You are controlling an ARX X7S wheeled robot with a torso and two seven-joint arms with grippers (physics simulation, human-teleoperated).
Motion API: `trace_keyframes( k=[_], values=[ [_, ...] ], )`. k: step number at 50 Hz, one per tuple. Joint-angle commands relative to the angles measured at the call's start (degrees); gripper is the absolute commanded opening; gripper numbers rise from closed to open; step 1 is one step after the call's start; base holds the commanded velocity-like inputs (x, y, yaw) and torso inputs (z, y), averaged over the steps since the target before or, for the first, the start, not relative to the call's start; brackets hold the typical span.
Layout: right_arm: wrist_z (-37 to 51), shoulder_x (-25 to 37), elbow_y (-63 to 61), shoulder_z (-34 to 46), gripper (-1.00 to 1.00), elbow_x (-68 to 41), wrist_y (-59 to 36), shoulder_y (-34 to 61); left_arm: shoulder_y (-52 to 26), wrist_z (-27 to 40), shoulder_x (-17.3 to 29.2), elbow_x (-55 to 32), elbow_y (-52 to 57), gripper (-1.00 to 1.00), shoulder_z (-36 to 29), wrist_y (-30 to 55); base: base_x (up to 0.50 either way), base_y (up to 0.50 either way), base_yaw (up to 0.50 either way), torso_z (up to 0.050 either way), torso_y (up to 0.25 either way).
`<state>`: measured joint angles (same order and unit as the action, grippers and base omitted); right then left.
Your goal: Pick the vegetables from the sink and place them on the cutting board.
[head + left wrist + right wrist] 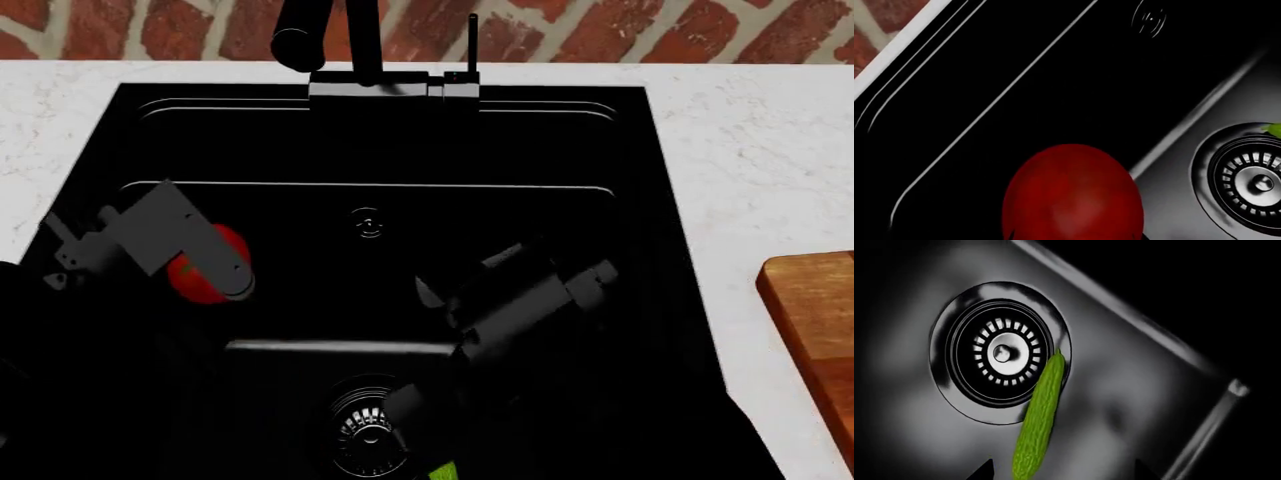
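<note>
Both vegetables are seen inside the sink (674,200), and nothing is yet on the cutting board (814,330), of which only a corner shows on the table (761,150) to the right of the basin. The tomato (200,275) lies at the left side of the basin, directly under the left claw (187,265); in the left wrist view the tomato (1073,195) fills the space just ahead of the camera, so the left arm is judged the nearer one for it. The cucumber (1039,417) rests on the basin floor with one tip over the rim of the drain (1002,354), its long axis running from the right claw (441,300) toward the drain, almost straight ahead of the right wrist camera. Only dark finger tips are glimpsed in the wrist views, so whether either claw is released or clenched cannot be told, though neither appears to grasp anything yet.
</note>
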<state>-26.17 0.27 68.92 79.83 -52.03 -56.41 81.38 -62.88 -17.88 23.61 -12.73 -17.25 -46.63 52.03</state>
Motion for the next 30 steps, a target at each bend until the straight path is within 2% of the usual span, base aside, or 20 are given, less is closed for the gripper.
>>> trace_keyframes(
  k=[1, 13, 30],
  values=[
    [4.48, -0.27, 2.22, 1.85, 1.0, -7.71, 4.23, -2.11, 0.13, 2.67, 0.66, 1.38, -0.15, -1.0, 0.87, -0.3, 0.0, 0.0, 0.0, 0.0, 0.0],
    [5.65, -0.27, 3.55, 2.4, 1.0, -10.08, 8.21, -6.79, 0.98, 3.05, 0.76, 1.12, 0.08, -1.0, 1.15, -0.86, 0.0, 0.0, 0.0, 0.0, 0.0],
    [7.57, -0.27, 3.92, 3.14, 1.0, -10.82, 18.8, -11.81, 1.33, 2.96, 0.44, 0.97, -0.47, -1.0, 0.9, -1.52, 0.0, 0.0, 0.0, 0.0, 0.0]
  ],
)
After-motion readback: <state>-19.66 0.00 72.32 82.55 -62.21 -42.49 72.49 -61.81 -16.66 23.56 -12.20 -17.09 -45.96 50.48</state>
